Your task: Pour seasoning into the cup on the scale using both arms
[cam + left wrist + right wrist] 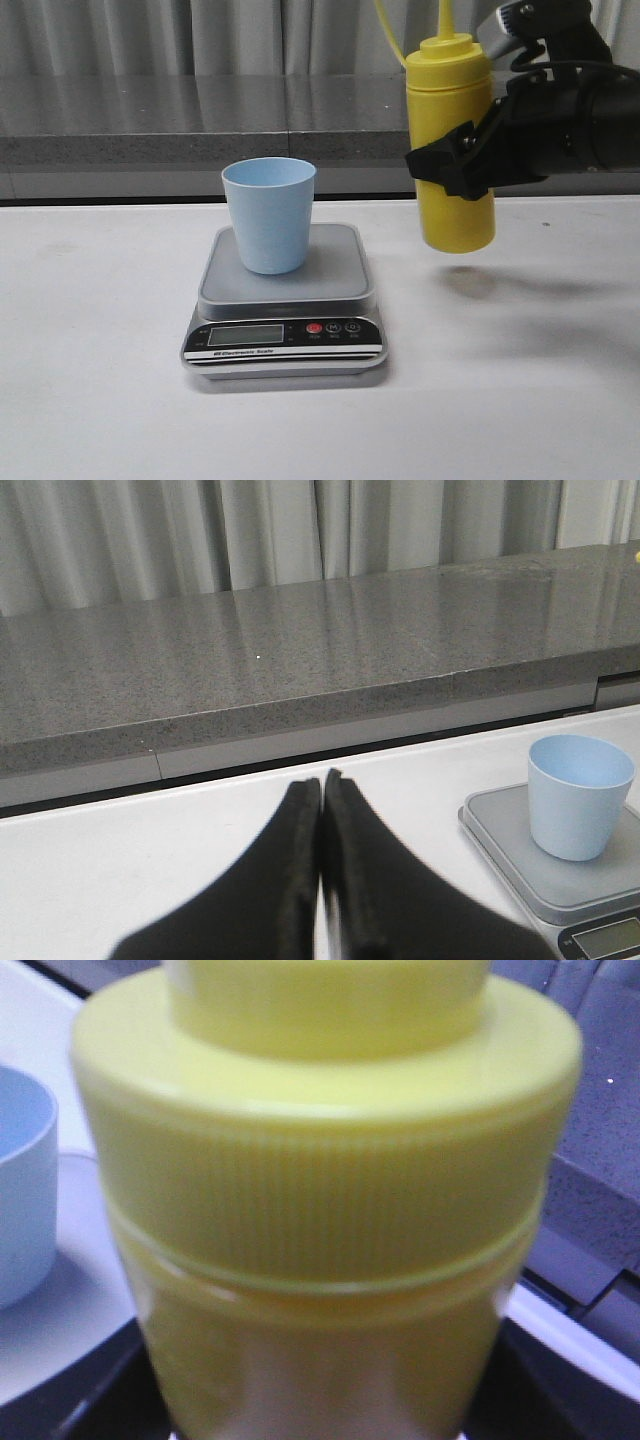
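We are seeing the right gripper (462, 165) clamping the seasoning bottle (450, 150) around its middle, the black fingers pressing against the yellow wall from the side. The bottle is hanging upright and clear of the white table (100, 400), with its shadow lying on the surface below its base. It is sitting to the right of the scale (285, 300) and just apart from it, at about the same depth as the platform. Its nozzle and thin cap strap are running out of the top of the front view, so we cannot tell whether the cap is on. In the right wrist view the ribbed yellow collar is filling nearly the whole picture, blurred, with the edge of the cup (22, 1190) showing at one side.

We are seeing the light blue cup (268, 213) standing upright on the far left part of the scale's grey platform, its mouth open and its inside looking empty from the left wrist view. The scale's display and red button are facing the near side.

The left gripper (321, 860) is showing only in its own wrist view: its two black fingers are lying pressed together, holding nothing, hovering over bare table to the left of the scale, well apart from the cup.
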Available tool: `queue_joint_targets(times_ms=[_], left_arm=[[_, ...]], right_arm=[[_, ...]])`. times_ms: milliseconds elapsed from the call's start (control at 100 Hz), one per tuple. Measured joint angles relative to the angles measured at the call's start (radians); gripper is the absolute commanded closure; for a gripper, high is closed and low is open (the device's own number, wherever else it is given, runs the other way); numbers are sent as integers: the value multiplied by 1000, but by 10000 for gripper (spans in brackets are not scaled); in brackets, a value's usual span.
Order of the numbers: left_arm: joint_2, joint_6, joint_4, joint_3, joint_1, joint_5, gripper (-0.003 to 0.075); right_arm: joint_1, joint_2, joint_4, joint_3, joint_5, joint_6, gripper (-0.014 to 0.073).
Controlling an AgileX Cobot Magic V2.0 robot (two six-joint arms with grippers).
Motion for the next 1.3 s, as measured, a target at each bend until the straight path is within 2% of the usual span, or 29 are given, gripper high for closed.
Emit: queue_joint_targets(times_ms=[260, 470, 980, 1300], left_arm=[[0, 0, 0, 0, 0, 0, 738], [0, 0, 0, 0, 0, 2, 738], [0, 0, 0, 0, 0, 2, 738], [0, 0, 0, 0, 0, 2, 738]], right_arm=[[83, -53, -203, -176, 433, 0, 366], [182, -53, -343, -273, 656, 0, 368], [287, -45, -669, -359, 883, -1, 368], [297, 41, -769, -408, 976, -1, 368]])
